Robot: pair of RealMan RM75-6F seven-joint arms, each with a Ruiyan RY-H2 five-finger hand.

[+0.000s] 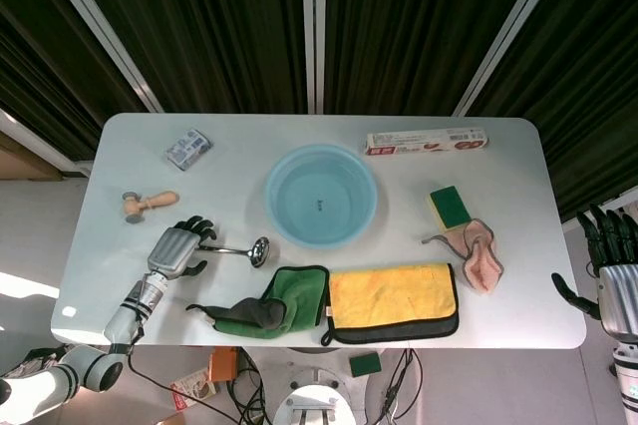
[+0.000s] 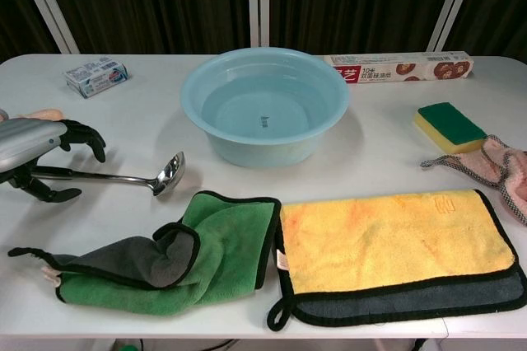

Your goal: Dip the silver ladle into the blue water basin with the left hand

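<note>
The silver ladle (image 1: 242, 248) lies on the white table (image 1: 100, 275) left of the blue water basin (image 1: 321, 195), its bowl (image 2: 169, 174) pointing toward the basin. My left hand (image 1: 177, 248) sits at the handle's end: fingers (image 2: 82, 133) arch above the handle, the thumb lies below it, and gaps show on both sides. The basin (image 2: 263, 108) holds clear water. My right hand (image 1: 613, 265) hangs off the table's right edge with its fingers spread and nothing in it.
A green cloth (image 2: 177, 256) and a yellow cloth (image 2: 395, 240) lie along the front edge. A sponge (image 2: 449, 126), a pink rag (image 1: 478, 255), a long box (image 1: 427, 141), a small packet (image 1: 187, 148) and a wooden-handled tool (image 1: 148, 205) surround the basin.
</note>
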